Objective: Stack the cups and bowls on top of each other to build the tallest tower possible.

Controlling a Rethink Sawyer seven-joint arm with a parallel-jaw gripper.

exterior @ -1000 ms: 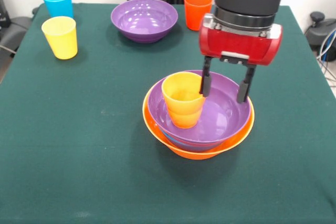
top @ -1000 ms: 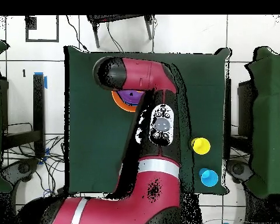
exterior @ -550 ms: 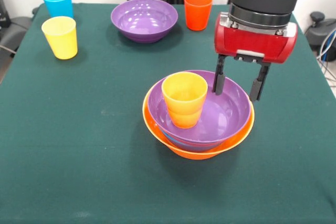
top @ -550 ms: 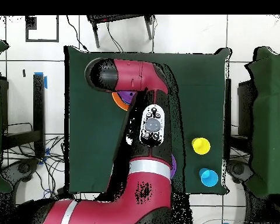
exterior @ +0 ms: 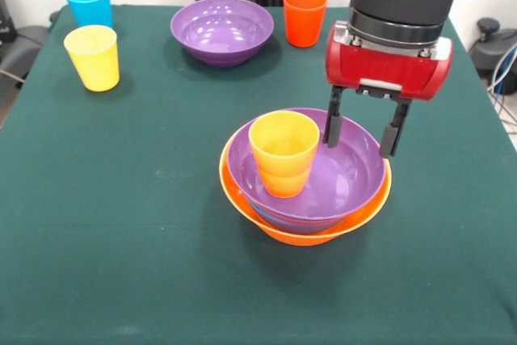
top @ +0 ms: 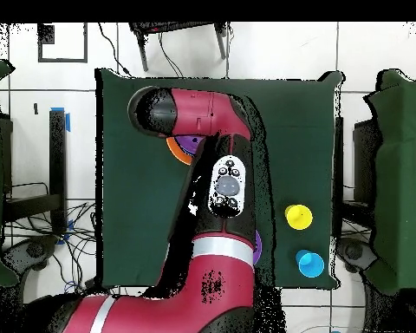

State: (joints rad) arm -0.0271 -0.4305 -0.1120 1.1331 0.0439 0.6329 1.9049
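Note:
The tower stands mid-table: a large orange bowl holds a purple bowl, and an orange-yellow cup stands upright in the purple bowl's left half. My gripper hangs open and empty over the right half of that bowl, with its fingertips well above the rim and clear of the cup. A second purple bowl, a red-orange cup, a light blue cup and a yellow cup stand along the far side. In the overhead view the arm hides most of the tower, and only the orange bowl's edge and part of the purple bowl in it show.
The green cloth covers the whole table. In the overhead view the yellow cup and the light blue cup sit near the table's right edge. A sliver of the second purple bowl shows beside the arm.
The open gripper has moved away from the cup toward the right side of the purple bowl. The cup stays in the bowl. In the last half second it barely shifted.

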